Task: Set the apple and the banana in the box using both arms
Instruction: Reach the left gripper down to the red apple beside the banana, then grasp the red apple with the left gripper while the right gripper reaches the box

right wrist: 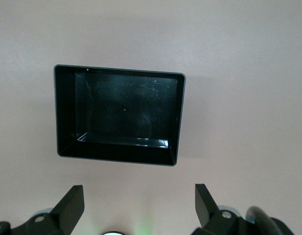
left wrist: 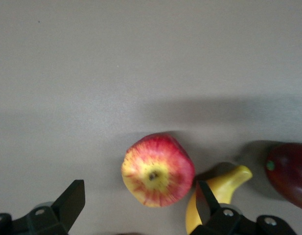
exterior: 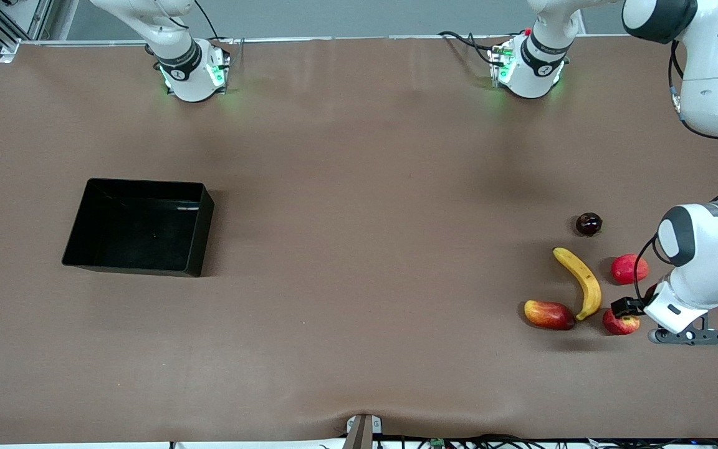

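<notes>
Left wrist view, apple (left wrist: 157, 170) unlabelled, banana (left wrist: 217, 193) beside

**Fruit Cluster and Black Box Share Brown Table**

A brown-covered table (exterior: 359, 262) carries a black box (exterior: 139, 227) toward the right arm's end. Toward the left arm's end lie a banana (exterior: 580, 282), an apple (exterior: 621, 323), a pinkish-red round fruit (exterior: 629, 268), an oblong red-and-yellow fruit (exterior: 548, 314) and a small dark fruit (exterior: 588, 224).
</notes>
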